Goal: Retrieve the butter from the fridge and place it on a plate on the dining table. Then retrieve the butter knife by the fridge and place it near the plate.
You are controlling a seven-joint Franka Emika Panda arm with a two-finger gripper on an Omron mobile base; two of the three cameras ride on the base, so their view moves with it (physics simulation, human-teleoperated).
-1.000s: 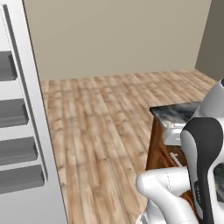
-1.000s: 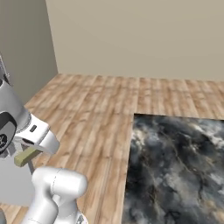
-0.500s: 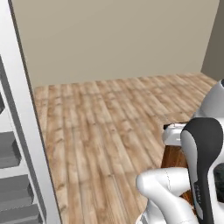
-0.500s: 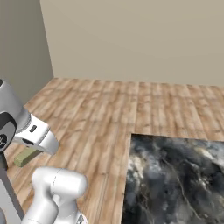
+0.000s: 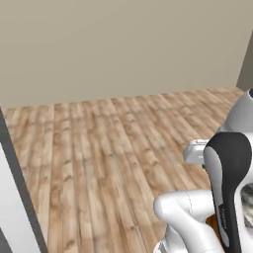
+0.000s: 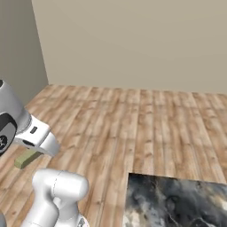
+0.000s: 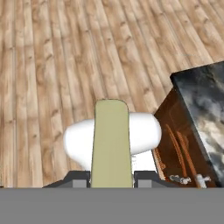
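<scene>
Fridge (image 5: 15,217) now nearly out of frame, gripper (image 7: 111,177) clamped on butter (image 7: 111,144), dining table (image 6: 177,204) alongside.

A wood-plank floor (image 5: 108,158) stretches to a beige wall; the black-and-grey marbled dining table (image 6: 177,204) apparently stands directly on it.

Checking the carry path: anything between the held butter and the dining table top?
Nothing visible. The gripper is shut on the butter, which juts out over wooden floor. The marbled dining table corner lies to its right in the hand view, bare where visible; no plate visible.
</scene>
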